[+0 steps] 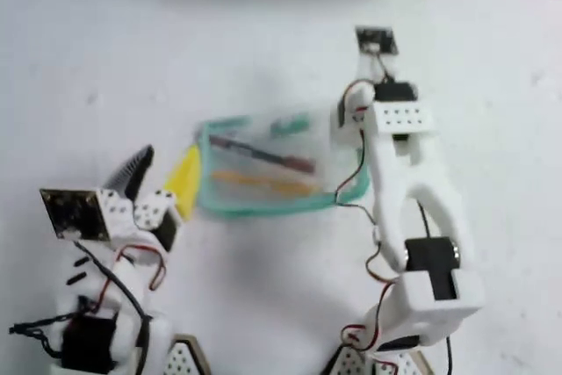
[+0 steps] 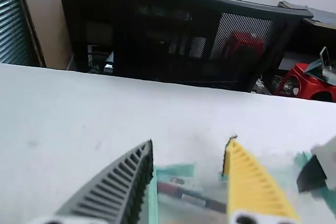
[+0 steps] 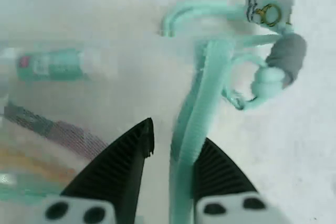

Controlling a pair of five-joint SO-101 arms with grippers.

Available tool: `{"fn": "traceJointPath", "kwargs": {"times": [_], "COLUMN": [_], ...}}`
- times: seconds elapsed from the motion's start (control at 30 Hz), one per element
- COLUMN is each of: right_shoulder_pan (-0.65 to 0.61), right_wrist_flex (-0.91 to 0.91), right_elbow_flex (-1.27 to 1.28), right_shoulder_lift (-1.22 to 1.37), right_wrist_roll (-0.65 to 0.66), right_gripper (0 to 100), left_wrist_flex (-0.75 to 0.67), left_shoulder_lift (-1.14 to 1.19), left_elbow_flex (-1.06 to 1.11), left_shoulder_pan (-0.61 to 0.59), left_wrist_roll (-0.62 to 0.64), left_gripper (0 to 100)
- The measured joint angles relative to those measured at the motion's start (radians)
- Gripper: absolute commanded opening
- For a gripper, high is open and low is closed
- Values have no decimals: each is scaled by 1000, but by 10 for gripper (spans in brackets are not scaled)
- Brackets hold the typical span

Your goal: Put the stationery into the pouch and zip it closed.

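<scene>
**Clear pouch with teal trim, a gripper at each end**

Item: pouch [image 1: 263,173], see-through with teal edging. It lies flat near the middle of the white table [image 1: 132,59], its long axis running from 9 to 3 o'clock in the high view.

Contents: stationery, seen through the wall. A dark red pen [image 1: 263,154] lies along the middle, an orange pencil [image 1: 263,183] beside it toward 6 o'clock, and a teal stick [image 1: 290,126] toward 12 o'clock.

Closure: a teal zip band [image 3: 191,103] sits at the 3 o'clock end. Whether it is zipped cannot be told. The zip pull [image 3: 270,80] and a white tag [image 3: 268,13] lie on the table just past that end.

Right gripper [image 3: 178,135]: over the 3 o'clock end, black jaws parted. The zip band runs between them, against one finger and apart from the other. From above, its arm covers this end of the pouch.

Left gripper [image 1: 169,155]: at the 9 o'clock end, one grey finger and one yellow, jaws spread and holding nothing. The yellow finger is just beside the pouch's edge.

Surroundings: a mesh-backed chair [image 2: 210,40] stands beyond the table's far edge, with a red object [image 2: 304,82] near it.
</scene>
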Motion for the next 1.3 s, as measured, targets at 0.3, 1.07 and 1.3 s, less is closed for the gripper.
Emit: {"fn": "traceJointPath", "kwargs": {"times": [0.3,1.07,1.3], "right_shoulder_pan": [-20,40,95], "right_wrist_flex": [-120,68,393], "right_elbow_flex": [160,-54,-397], "right_shoulder_lift": [-8,8,8], "right_wrist_roll": [0,-26,-17], "right_gripper": [16,265,252], "left_wrist_flex": [-41,-66,-95], "left_shoulder_lift": [6,3,6], "left_elbow_flex": [14,29,61], "left_shoulder_pan": [-11,-9,-9], "left_wrist_roll": [3,-55,-89], "left_gripper": [233,22,22]}}
